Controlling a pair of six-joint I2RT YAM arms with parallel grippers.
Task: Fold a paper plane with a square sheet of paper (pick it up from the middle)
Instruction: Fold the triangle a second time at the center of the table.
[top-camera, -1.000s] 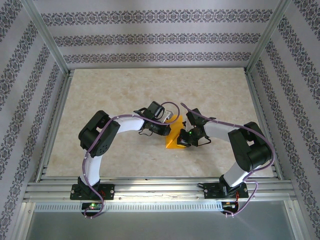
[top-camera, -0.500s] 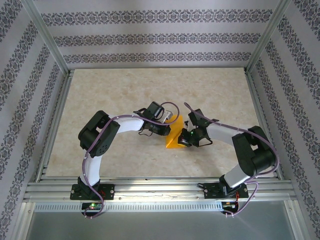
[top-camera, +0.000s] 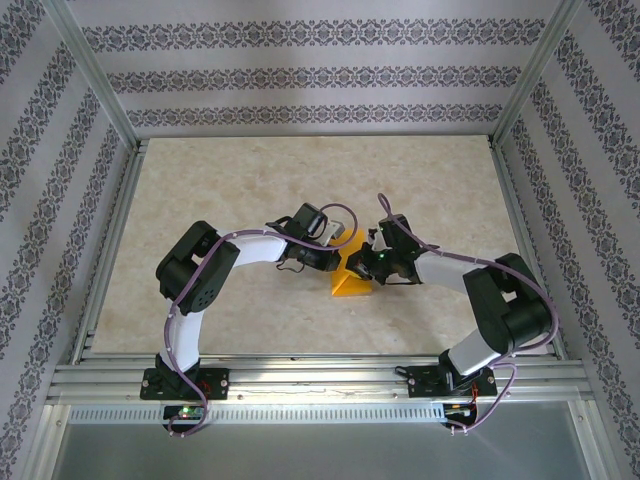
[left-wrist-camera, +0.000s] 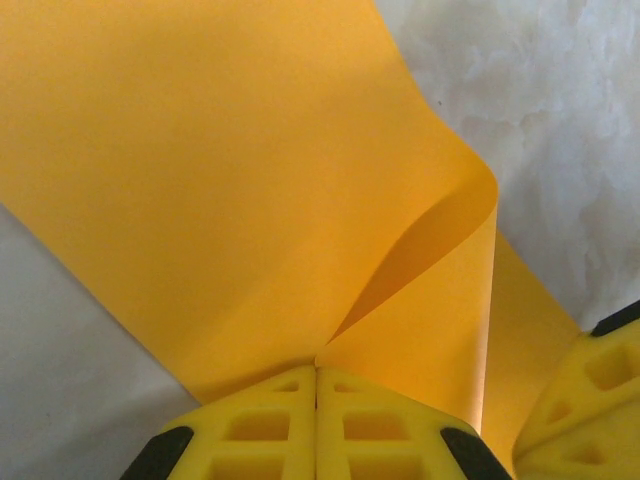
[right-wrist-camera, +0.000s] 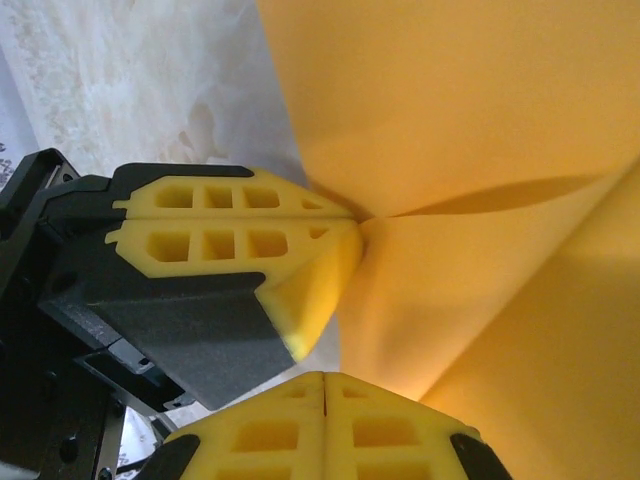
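Observation:
The square sheet of paper (top-camera: 352, 285) is bright orange and lies bent near the table's middle, partly under both grippers. My left gripper (top-camera: 338, 256) is shut on the square sheet of paper (left-wrist-camera: 220, 180); its yellow fingers (left-wrist-camera: 270, 420) meet where a fold line starts. My right gripper (top-camera: 357, 264) comes in from the right, close against the left one. In the right wrist view my right gripper (right-wrist-camera: 325, 378) is shut, with the square sheet of paper (right-wrist-camera: 480, 120) rising from its tips, and the left gripper (right-wrist-camera: 345, 217) pinches the sheet just above. No paper plane shape shows.
The marble-patterned table top (top-camera: 220, 200) is fenced by aluminium rails (top-camera: 110, 250) and patterned walls. A purple cable (top-camera: 440, 255) runs along the right arm. The right gripper's finger (left-wrist-camera: 600, 385) shows at the lower right of the left wrist view.
My right gripper has moved left and slightly away from me, closing up on the left gripper and bending the orange sheet over. The left arm has stayed in place.

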